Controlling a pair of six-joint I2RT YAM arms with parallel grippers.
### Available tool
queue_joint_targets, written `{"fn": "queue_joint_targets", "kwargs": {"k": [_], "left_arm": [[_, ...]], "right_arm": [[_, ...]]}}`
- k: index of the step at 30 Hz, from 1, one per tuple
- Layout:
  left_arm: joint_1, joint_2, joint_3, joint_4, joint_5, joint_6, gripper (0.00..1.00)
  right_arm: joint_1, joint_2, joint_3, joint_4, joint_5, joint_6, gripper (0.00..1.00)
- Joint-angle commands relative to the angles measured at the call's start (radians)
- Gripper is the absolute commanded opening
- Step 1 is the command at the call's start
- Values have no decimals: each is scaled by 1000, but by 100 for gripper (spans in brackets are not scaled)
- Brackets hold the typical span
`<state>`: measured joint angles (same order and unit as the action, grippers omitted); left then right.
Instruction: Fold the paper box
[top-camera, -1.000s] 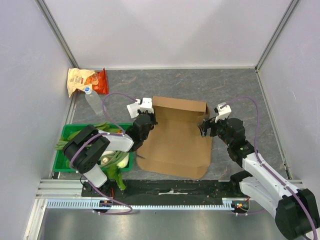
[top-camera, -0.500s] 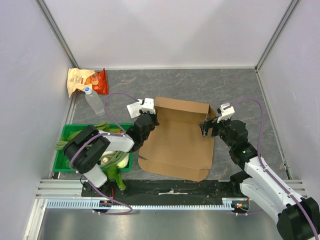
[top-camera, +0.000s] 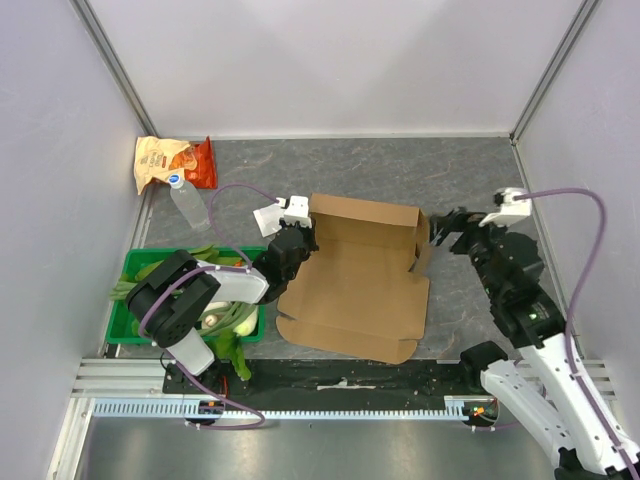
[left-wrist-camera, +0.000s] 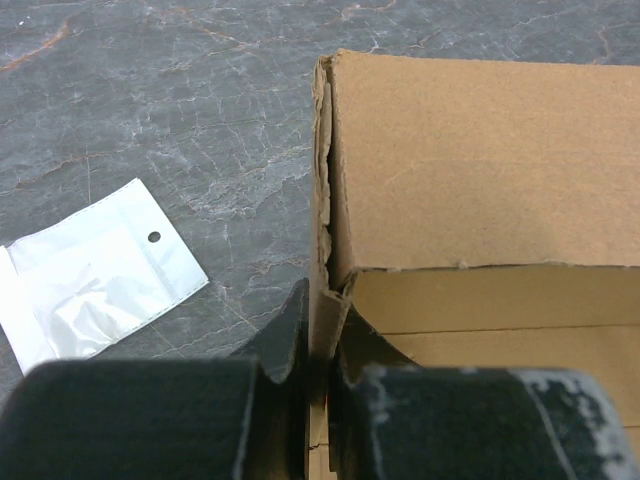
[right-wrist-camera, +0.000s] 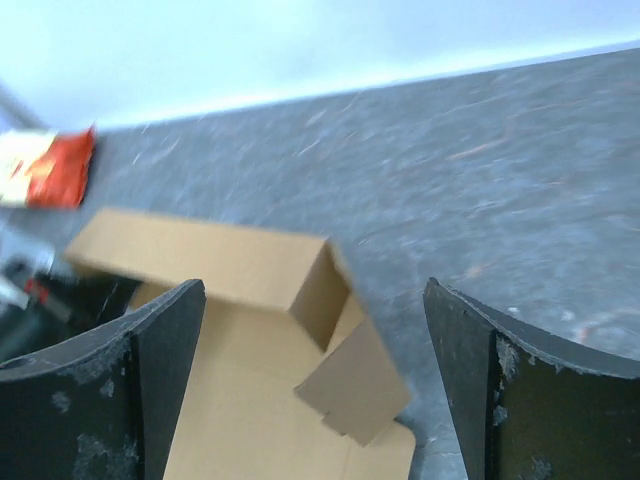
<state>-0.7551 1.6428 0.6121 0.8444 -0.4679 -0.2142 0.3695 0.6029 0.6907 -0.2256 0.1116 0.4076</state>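
The left tool (left-wrist-camera: 320, 335) pinches the left wall of the paper box (top-camera: 350, 295) tight, likely so that wall stays standing. The right tool (top-camera: 446, 228) is wide open and holds nothing, just beside the box's right wall, which leans inward. The box lies open on the counter (top-camera: 470, 170), between both arms.
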Motion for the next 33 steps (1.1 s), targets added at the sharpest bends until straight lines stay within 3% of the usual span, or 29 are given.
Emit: {"fn": "queue_joint_targets", "kwargs": {"k": [1, 5, 8, 12, 17, 26, 33], "left_arm": [[-6, -3, 26, -15, 3, 10, 2], [-7, -9, 21, -18, -2, 16, 2], [-6, -15, 20, -19, -2, 22, 2], [-6, -14, 23, -16, -2, 21, 2], [-7, -9, 26, -16, 2, 15, 2], [-6, -21, 23, -24, 2, 18, 2], [-6, -26, 20, -19, -2, 22, 2]], "right_arm": [[-6, 69, 99, -312, 457, 143, 98], [-125, 181, 76, -342, 475, 128, 98], [-147, 241, 53, -325, 377, 10, 97], [-107, 270, 66, -316, 205, -76, 84], [-27, 317, 70, -301, 110, -144, 83], [22, 271, -100, 53, 57, -225, 84], [37, 256, -230, 387, 122, -248, 83]]}}
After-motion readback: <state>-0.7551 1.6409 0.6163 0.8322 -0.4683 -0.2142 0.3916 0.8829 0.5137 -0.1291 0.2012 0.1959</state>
